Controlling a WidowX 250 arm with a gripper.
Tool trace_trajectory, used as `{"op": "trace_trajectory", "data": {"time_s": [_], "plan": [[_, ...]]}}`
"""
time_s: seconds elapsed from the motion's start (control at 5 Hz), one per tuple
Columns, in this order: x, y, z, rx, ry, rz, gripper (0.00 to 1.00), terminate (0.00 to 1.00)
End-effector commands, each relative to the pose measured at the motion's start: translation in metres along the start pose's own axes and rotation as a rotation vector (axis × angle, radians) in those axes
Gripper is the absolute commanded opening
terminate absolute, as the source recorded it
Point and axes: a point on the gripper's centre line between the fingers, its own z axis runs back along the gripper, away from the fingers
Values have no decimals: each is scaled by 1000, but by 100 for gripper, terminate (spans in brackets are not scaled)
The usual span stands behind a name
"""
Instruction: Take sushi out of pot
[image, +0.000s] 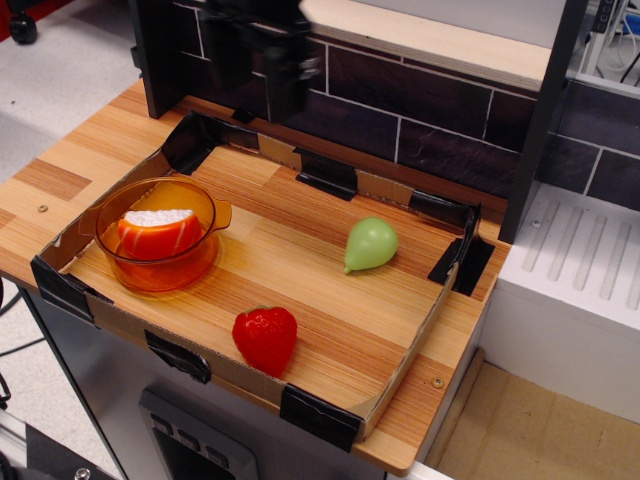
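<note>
The sushi (157, 234) lies rice-up inside the pot (205, 252) at the bench's (300, 260) left end, long axis roughly left-to-right, below and left of the blurred pincer (262, 70), whose opening I cannot tell

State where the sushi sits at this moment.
The sushi lies inside the amber pot at the tray's left end, left of the strawberry and the green pear.
</note>
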Motion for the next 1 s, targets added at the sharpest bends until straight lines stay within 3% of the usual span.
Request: {"op": "trace_trajectory", "data": {"time_s": [0.0, 0.4, 0.8], "plan": [[-20, 33, -5, -4, 105, -322, 100, 0], [-49, 39, -34, -37, 163, -492, 100, 0], [-57, 46, -66, 3, 191, -527, 100, 0]]}}
